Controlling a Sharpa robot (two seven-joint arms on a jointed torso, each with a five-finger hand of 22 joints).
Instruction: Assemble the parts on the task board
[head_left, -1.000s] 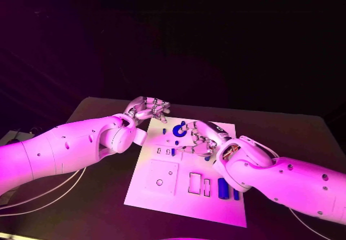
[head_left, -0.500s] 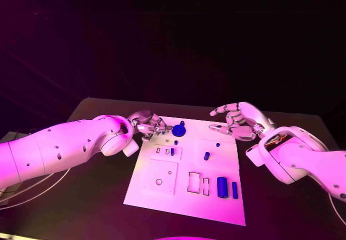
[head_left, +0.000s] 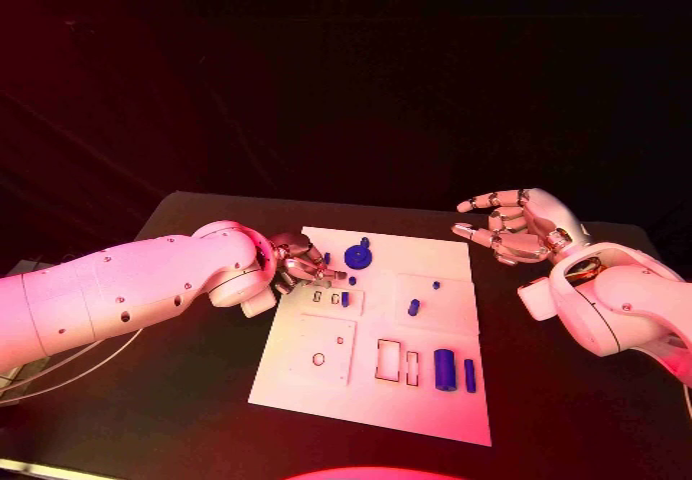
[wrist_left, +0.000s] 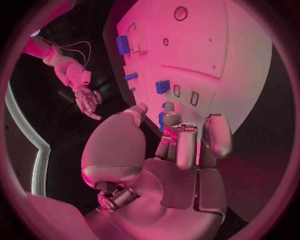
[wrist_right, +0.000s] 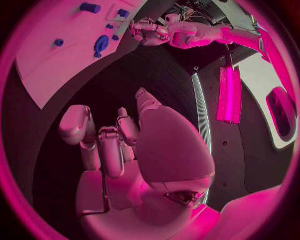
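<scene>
While the white task board (head_left: 368, 400) lies flat in the middle of the black table (head_left: 173, 420), the two hands sit on different sides of it. The left hand (head_left: 299, 262) is low over the board's left edge, near the far end. Its fingers (wrist_left: 187, 145) are curled in close together. A bit of blue shows between the fingertips in the left wrist view, but it is too hard to tell if the hand holds a part or just covers one.

The right hand (head_left: 522, 227) is up in the air past the right edge of the board, over the bare table. Its fingers (wrist_right: 78, 127) are spread apart and bent a little, and it holds nothing.

Small blue parts rest on the board. A round blue disc (head_left: 358, 258) sits near the far end, just beside the left hand. A small blue peg (head_left: 413, 308) lies near the middle. Two blue bars (head_left: 446, 370) stand side by side near the right edge, close to the near end. Beside them are long slots (head_left: 389, 361) in the board.
</scene>
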